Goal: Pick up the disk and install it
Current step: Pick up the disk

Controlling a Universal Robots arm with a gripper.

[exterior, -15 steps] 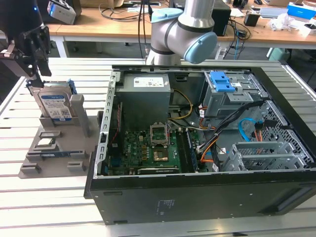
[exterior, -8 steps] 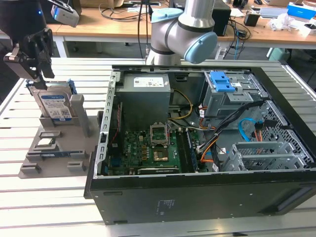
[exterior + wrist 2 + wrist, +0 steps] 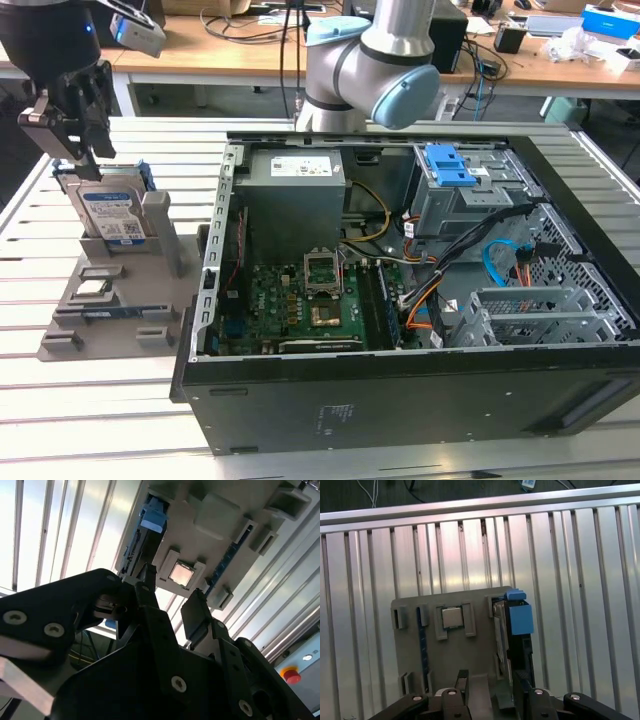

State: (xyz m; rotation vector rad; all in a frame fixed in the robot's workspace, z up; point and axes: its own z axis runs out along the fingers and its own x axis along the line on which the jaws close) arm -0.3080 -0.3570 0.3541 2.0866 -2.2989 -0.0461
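Ribbed aluminium tabletop (image 3: 90, 420) carries a grey plastic parts stand (image 3: 110, 310), where the silver blue-railed hard disk (image 3: 112, 215) stands on edge. The black gripper (image 3: 82, 150) hovers just above it, fingers spread apart.

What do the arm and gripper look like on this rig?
The arm is silver-grey tubing with pale blue joint caps. The gripper is black, with linked bar-shaped fingers pinned by silver screws.

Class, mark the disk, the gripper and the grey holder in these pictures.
disk (image 3: 112, 216): exterior view, on its white-and-blue label.
gripper (image 3: 82, 150): exterior view, midway between its fingertips.
grey holder (image 3: 165, 235): exterior view, on its upright wall.
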